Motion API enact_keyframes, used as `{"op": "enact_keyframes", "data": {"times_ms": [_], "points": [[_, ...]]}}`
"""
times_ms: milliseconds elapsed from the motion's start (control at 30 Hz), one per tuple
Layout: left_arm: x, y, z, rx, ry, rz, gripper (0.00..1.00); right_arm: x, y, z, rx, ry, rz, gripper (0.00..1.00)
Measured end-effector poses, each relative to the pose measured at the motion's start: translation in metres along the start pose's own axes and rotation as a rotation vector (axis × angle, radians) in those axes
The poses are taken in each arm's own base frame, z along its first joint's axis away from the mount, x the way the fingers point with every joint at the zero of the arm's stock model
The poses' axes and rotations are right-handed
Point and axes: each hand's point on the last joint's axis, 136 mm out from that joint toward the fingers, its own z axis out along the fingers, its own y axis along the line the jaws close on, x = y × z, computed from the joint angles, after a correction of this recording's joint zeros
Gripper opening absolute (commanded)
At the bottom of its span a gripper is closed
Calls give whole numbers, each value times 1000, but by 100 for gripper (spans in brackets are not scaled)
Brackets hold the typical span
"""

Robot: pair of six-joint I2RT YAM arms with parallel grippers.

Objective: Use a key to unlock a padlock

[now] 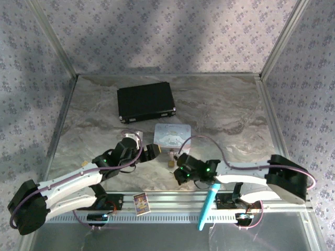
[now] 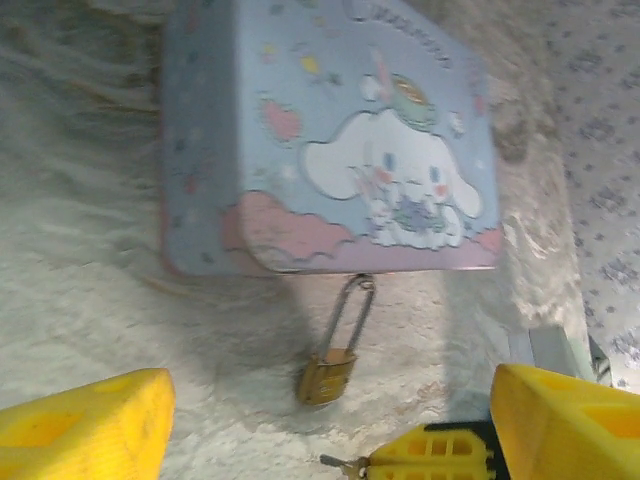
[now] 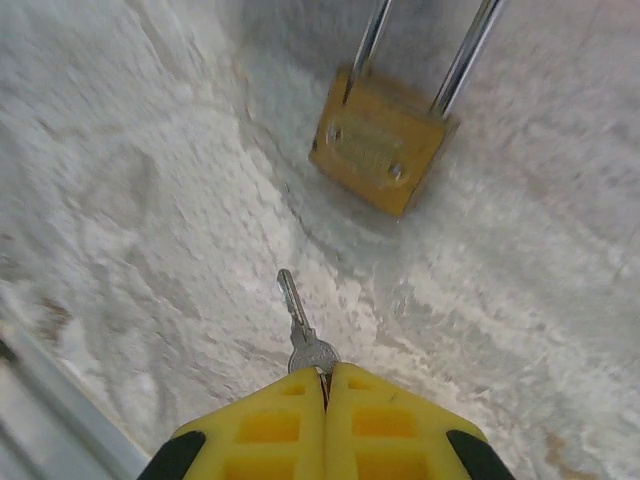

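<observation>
Where the right wrist view places the right gripper (image 3: 325, 380) at bottom centre, we record its yellow fingers (image 3: 270, 430) pressed together on the head of the key (image 3: 298, 322). The silver blade sticks out up-frame over the pale marbled table (image 3: 120, 200).

Key tip and padlock (image 3: 380, 150): apart, with the blade pointing a little left of the brass body.

Padlock: lying flat at upper centre of that frame, its two shackle legs running off the top edge.

Left wrist view: left gripper (image 2: 325, 425), fingers (image 2: 80, 425) spread wide at the bottom corners, nothing between them. We note the padlock at lower centre, its shackle end just beside the lower edge of the pastel tin (image 2: 330, 140), which occupies the upper half.

Top view: black case (image 1: 145, 102) lying flat above the tin, centre frame.
</observation>
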Motion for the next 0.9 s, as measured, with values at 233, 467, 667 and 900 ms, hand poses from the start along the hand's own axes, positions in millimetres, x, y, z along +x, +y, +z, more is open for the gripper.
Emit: {"op": "enact_keyframes", "data": {"times_ms": [233,467,667,900], "points": [[0,-29,6,127,-32,-7,72,-44,2,-33,-167,-131,85,0],[9,-11,13,133,-75,-341,70,-69,13,-53,-270,-216,111,0],[14,-8,9,138,-112,-511,60,-86,23,-62,-325,-285,124,0],[-3,-34,4,213,-138,-577,58,-97,34,-63,-373,-303,129,0]]}}
